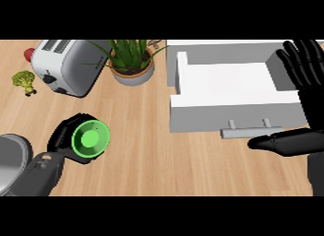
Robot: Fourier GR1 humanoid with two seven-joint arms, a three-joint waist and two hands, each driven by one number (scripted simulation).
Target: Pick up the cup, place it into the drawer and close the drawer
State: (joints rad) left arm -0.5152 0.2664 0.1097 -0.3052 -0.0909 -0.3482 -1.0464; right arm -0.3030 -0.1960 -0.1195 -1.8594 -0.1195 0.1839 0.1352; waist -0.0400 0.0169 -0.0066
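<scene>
A green cup (pixel 91 140) shows its open mouth toward me at the lower left of the wooden counter. My left hand (pixel 64 134) is curled round it from the left and behind, hiding most of its outside. The white drawer (pixel 222 99) stands pulled open at the upper right, its inside bare, with a grey bar handle (pixel 249 132) on its front. My right hand (pixel 307 69) stays open at the right edge, fingers up beside the drawer, thumb (pixel 287 143) stretched left below the handle.
A white toaster (pixel 63 65) lies at the upper left with a red thing (pixel 29 54) behind it. A potted plant (pixel 130 62) stands between toaster and drawer. A small broccoli (pixel 25 81) lies near the left edge.
</scene>
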